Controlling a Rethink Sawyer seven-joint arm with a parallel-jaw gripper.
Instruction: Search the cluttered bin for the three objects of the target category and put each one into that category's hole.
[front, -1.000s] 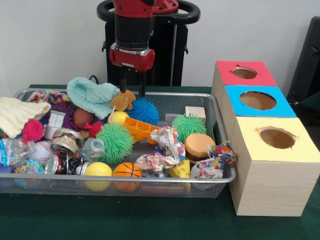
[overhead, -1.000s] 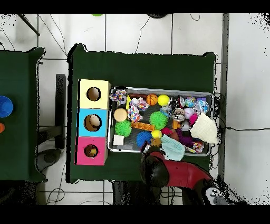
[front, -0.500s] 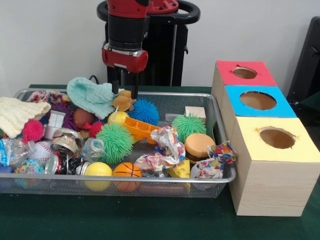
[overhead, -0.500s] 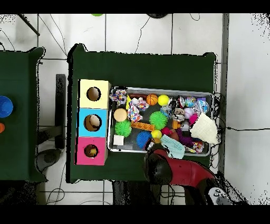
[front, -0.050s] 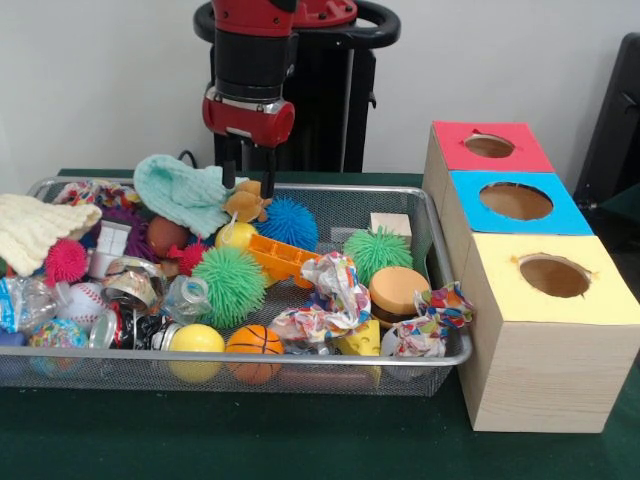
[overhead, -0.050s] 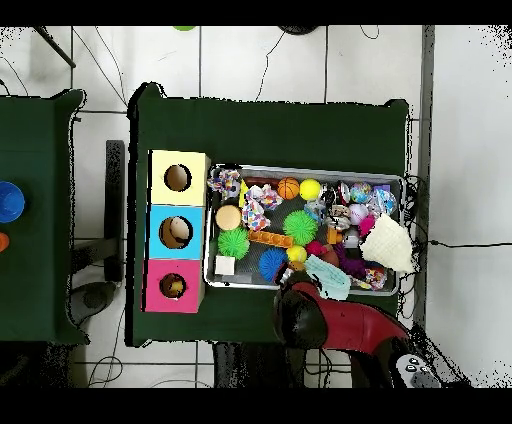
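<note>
Green-covered bench (front, -0.050s: 300, 440) is carrying a wire bin (front, -0.050s: 440, 255) packed with toys, and a three-hole box sits just beside the bin: red hole (front, -0.050s: 489, 146), blue hole (front, -0.050s: 516, 201), yellow hole (front, -0.050s: 553, 275). White wall behind.

Tool (front, -0.050s: 246, 180) is hanging over the bin's far edge, fingers apart with nothing between them, right above a small brown plush toy (front, -0.050s: 245, 203). The plush is lying against a teal knit cloth (front, -0.050s: 182, 192) and next to a blue spiky ball (front, -0.050s: 286, 222). It is not clamped; the fingers are straddling the air just over it.

Target category is not stated, so which three items count is a guess. Candidates: green spiky balls (front, -0.050s: 230, 285) mid-bin, basketball (front, -0.050s: 254, 346) and yellow ball (front, -0.050s: 196, 342) at the near edge.

Risks, judged from here: the plush is tipping loosely on other clutter, so a descent could be pushing it sideways under the cloth. Fingers could be snagging the knit cloth and dragging it up too. The far rim is close, so a finger could be catching the wire.
</note>
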